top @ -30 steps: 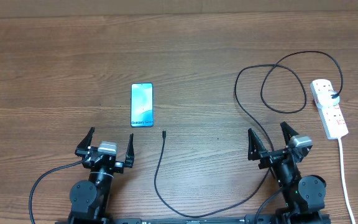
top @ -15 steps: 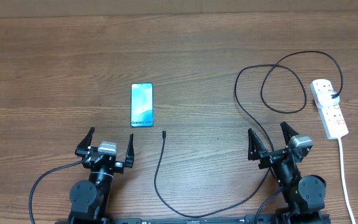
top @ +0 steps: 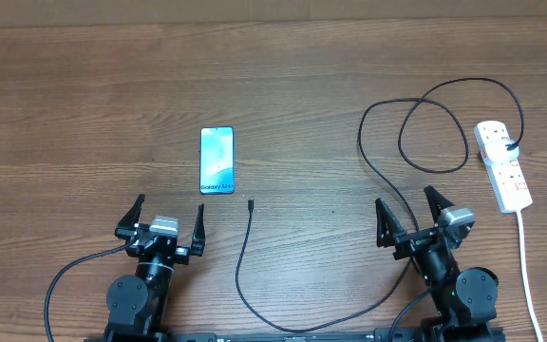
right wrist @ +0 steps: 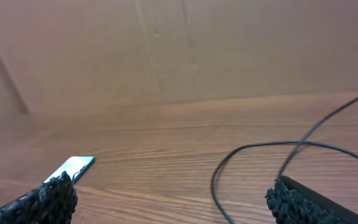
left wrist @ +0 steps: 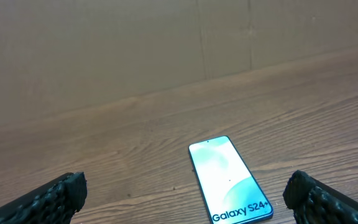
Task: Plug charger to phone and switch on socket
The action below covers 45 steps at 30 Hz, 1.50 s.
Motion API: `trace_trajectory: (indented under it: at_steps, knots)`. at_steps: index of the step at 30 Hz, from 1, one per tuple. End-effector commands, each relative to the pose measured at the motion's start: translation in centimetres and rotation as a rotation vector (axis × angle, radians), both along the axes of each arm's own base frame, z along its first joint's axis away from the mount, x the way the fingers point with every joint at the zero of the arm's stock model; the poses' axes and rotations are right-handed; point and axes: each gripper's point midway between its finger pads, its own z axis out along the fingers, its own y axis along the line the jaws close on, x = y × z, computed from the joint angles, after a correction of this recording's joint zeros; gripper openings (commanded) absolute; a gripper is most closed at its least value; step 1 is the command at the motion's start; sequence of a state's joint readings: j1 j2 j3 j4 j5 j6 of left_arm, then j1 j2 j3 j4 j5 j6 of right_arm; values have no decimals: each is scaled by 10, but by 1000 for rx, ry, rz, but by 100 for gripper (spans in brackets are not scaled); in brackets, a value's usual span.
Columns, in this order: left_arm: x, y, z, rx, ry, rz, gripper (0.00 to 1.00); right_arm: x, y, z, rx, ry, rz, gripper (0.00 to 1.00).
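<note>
one end of phone point(right wrist: 78, 165) hidden behind right fingers point(right wrist: 50, 198), charger point(right wrist: 272, 144) cropped

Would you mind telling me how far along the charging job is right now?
Done: the charger is plugged into the socket. In hand: nothing; the left pincer and right pincer are open and empty. Left: its tip lies loose near the phone, not inserted, and the socket's switch awaits pressing.
</note>
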<state>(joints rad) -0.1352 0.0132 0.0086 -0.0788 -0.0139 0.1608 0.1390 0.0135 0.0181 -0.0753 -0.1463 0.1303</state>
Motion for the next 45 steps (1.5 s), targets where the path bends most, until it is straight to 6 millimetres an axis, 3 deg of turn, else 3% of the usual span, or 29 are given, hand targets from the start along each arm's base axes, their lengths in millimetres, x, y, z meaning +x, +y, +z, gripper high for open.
trace_trajectory:
  at_steps: [1, 7, 11, 13, 14, 18, 25, 30, 34, 37, 45]
  knots:
    - [0, -1, 0, 9, -7, -9, 100, -4, 10, 0, 1, -10, 61, 100]
    - [-3, -8, 13, -29, -27, -48, 100, -8, 16, 7, 6, -16, 102, 100]
    - [-16, -13, 54, -161, -25, -78, 100, -19, 23, 36, 8, -40, 148, 100]
    - [-27, -11, 79, -202, -25, -75, 100, -25, 20, 56, 8, -58, 139, 100]
    - [-36, -9, 100, -233, -26, -72, 100, -30, 17, 77, 7, -79, 123, 100]
    - [-48, -7, 145, -261, -19, -66, 100, -35, 8, 116, 10, -95, 74, 100]
    - [-40, -18, 214, -289, 123, -99, 100, -22, 9, 168, -6, 13, 67, 100]
    - [-28, -37, 247, -291, 357, -167, 100, 0, 12, 183, -76, 215, 74, 100]
    - [-15, -42, 249, -285, 603, -142, 100, 19, 11, 180, -130, 417, 64, 100]
    - [-7, -47, 239, -289, 767, -137, 99, 33, 9, 165, -155, 579, 48, 100]
    - [23, -73, 178, -402, 1156, -148, 100, 59, 19, 86, -176, 942, 93, 100]
